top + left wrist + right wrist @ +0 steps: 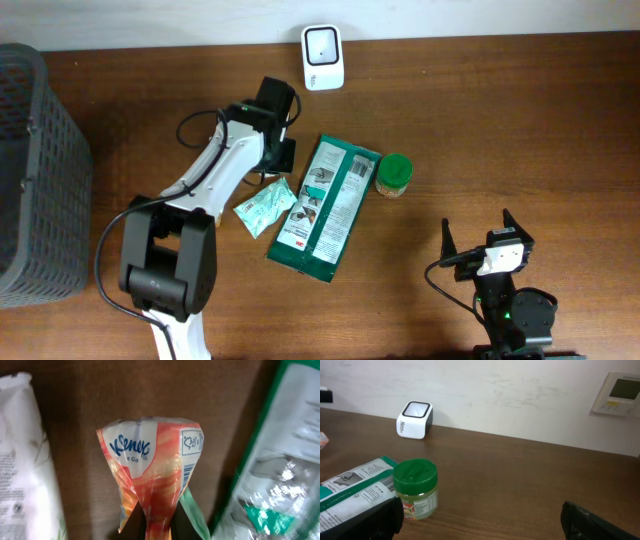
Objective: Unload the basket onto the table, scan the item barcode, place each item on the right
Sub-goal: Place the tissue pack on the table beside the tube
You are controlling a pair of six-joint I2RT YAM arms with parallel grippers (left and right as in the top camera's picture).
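Brown wood-grain table [540, 120] fills the overhead view, with a white wall along its far edge. Far left I see a dark grey plastic mesh basket [35, 170] on the table. Next comes my left claw [283, 153], pinched narrow on an orange-and-white Kleenex tissue pack [150, 465]. That is the task item, gripped at its lower end so the wrapper fans out above the fingers. Part of a barcode [187, 474] shows on its right side in the left wrist view. I cannot tell whether the pack is off the table. Just beside the claw lies a white-and-green soft wipes packet [265, 207], and right of it a large green-and-white foil bag [327, 207] lies flat. A small white box scanner [323, 43] stands at the wall edge, well apart from the claw. A green-lidded plastic jar [393, 175] stands upright just beside the bag's right edge. My right claw [476, 226] is spread wide, holding nothing, near the table's front edge. A beige wall control panel [619, 394] is mounted at far right.
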